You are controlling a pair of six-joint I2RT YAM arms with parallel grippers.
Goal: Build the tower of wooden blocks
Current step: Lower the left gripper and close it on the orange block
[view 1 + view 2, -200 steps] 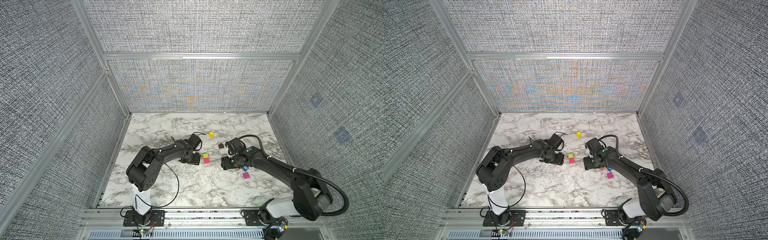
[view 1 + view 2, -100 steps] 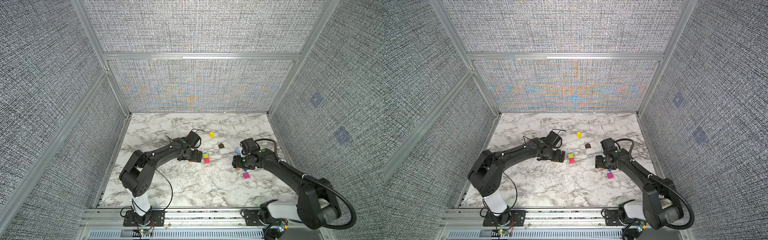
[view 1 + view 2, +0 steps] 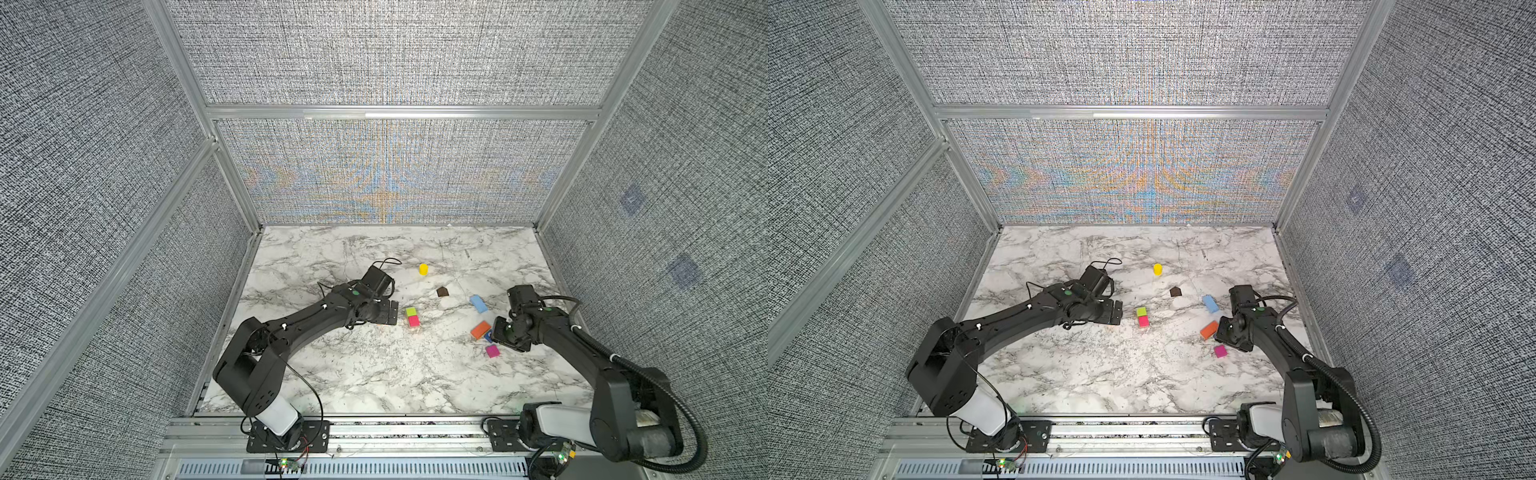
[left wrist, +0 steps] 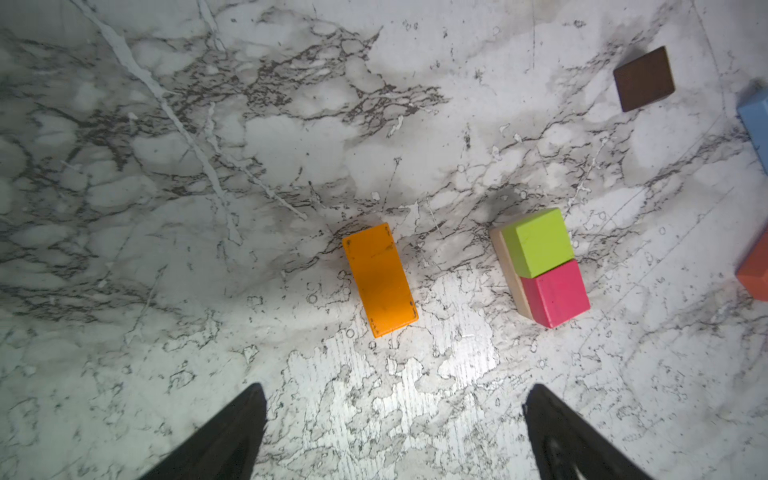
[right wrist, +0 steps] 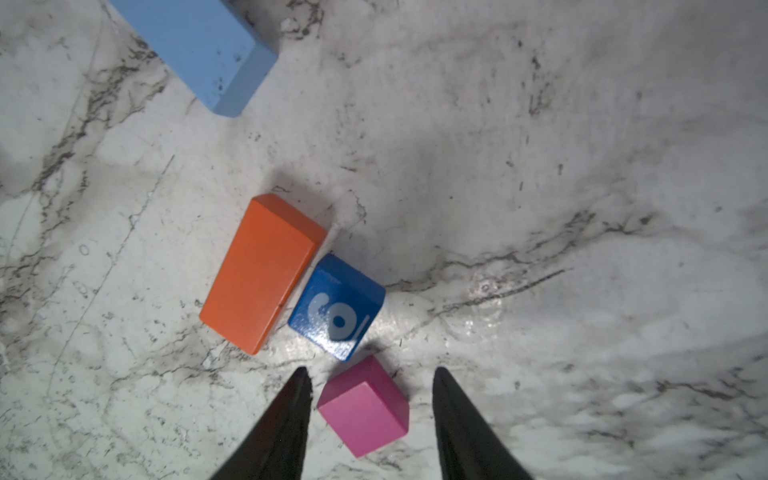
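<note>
The tower's start is a green cube (image 4: 538, 247) and a pink cube (image 4: 557, 293) side by side on a tan brick (image 4: 509, 276); both cubes show in a top view (image 3: 412, 316). My left gripper (image 4: 395, 390) is open above the table, just left of them, with a yellow-orange brick (image 4: 380, 279) lying flat ahead of its fingers. My right gripper (image 5: 371, 370) is open, its fingers straddling a magenta cube (image 5: 363, 409) without touching it. A blue cube marked 6 (image 5: 336, 307) and an orange brick (image 5: 259, 274) lie just beyond.
A light blue brick (image 3: 478, 303), a dark brown block (image 3: 442, 292) and a yellow cylinder (image 3: 423, 269) lie loose further back on the marble table (image 3: 374, 374). Grey panel walls enclose the table on three sides.
My left gripper has opened wide and stays beside the green and pink cubes. My right arm has swung right, over the magenta cube, and its jaws have narrowed around it.
</note>
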